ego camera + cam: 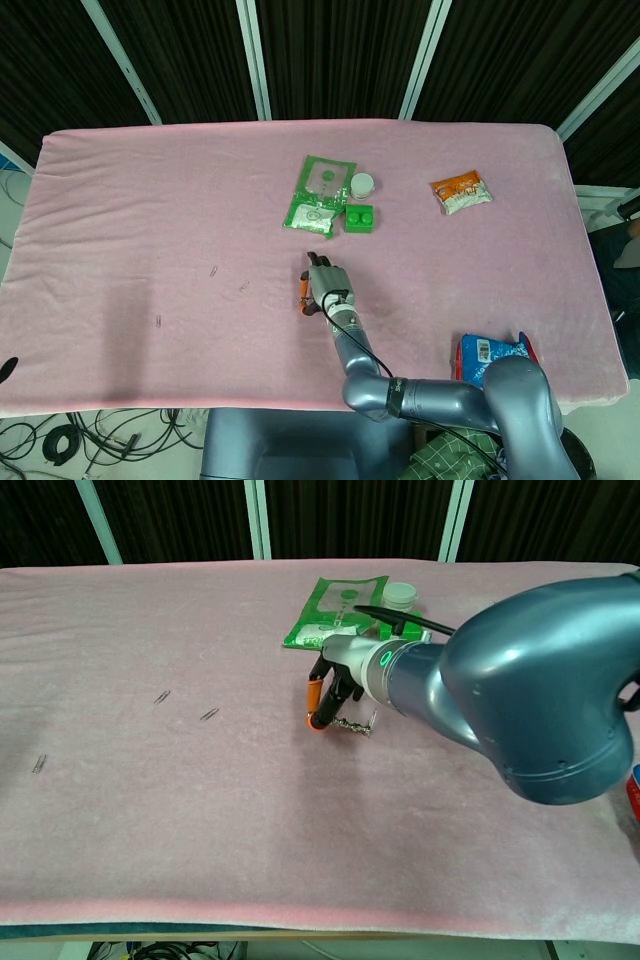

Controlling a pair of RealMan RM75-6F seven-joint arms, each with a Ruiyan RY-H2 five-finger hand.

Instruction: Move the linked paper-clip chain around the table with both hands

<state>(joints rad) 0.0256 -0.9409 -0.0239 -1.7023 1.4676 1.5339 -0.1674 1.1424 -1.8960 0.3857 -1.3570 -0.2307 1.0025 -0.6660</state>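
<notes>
Fingers of the right hand (330, 692) curl down onto one end of the paper-clip chain (352, 725), pinching it against the pink table cover (300, 820) near the frame's centre; the chain trails right from the orange fingertips (315, 720). Just above sit a green packet (335, 610), a green block (359, 217) and a white cap (401, 593). Loose clips (160, 697) lie at left. An orange snack bag (461, 192) sits upper right, a blue bag (488, 355) lower right. Only a black fingertip of the left hand shows, at the left edge.
</notes>
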